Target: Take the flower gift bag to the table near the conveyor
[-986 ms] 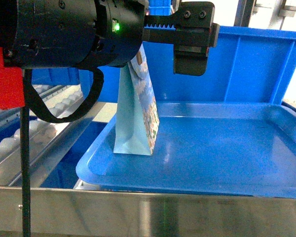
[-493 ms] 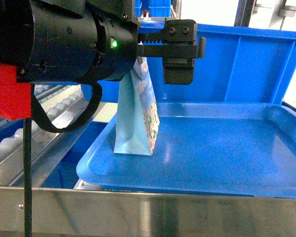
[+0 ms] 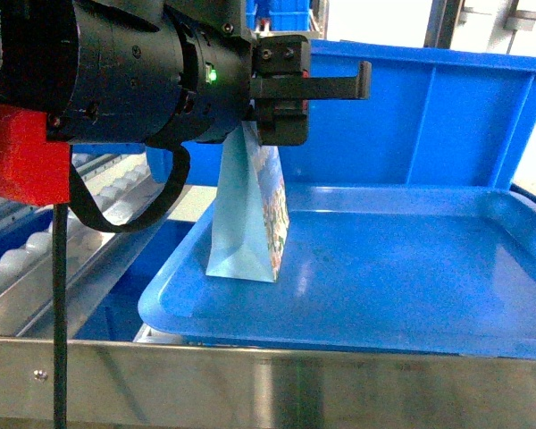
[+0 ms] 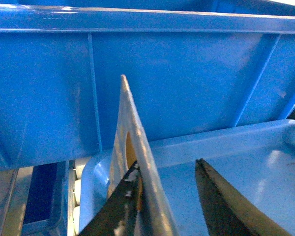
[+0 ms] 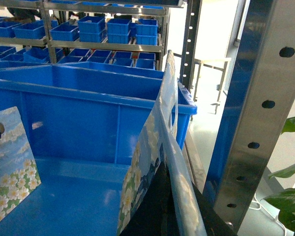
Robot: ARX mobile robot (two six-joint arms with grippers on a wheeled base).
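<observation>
A steel rack holds a blue tray (image 3: 384, 277) beside the roller conveyor (image 3: 80, 228), with a tall blue bin (image 3: 447, 125) behind. The flower gift bag (image 3: 246, 219) stands upright near the tray's left edge, its top edge between the spread fingers of the left pincer (image 4: 167, 196), one finger touching it. The right pincer (image 5: 162, 206) is pressed against a second flowered bag (image 5: 157, 162); its grip cannot be told.

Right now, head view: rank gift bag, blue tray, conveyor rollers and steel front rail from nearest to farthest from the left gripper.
1. Gift bag: its top sits at the left gripper fingers.
2. Blue tray: below, under the bag.
3. Conveyor rollers: lower left.
4. Steel front rail: bottom edge of the view.
Tray and rollers are close to call.
</observation>
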